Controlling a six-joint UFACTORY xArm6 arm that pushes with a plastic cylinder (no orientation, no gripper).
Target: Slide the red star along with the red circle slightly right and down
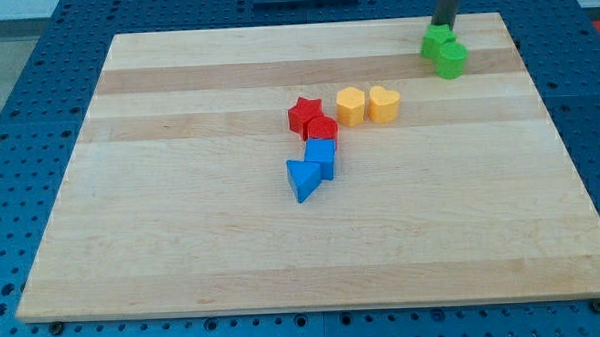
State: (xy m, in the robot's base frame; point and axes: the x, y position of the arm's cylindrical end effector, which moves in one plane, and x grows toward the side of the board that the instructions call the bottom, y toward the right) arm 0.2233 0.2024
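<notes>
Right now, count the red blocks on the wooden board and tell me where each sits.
2. The red star block sits near the board's centre; the red circle block touches it at the lower right, just above a blue block. None seem hidden.

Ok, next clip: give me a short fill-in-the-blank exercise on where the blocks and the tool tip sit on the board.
1. My tip stands at the view's top right, beside the two ____ blocks.
2. The red star touches the red circle, which lies toward the view's lower ____ of it.
3. The two yellow blocks sit side by side to the view's ____ of the red star.
4. Just below the red circle lie two ____ blocks.

Missing words: green; right; right; blue
</notes>
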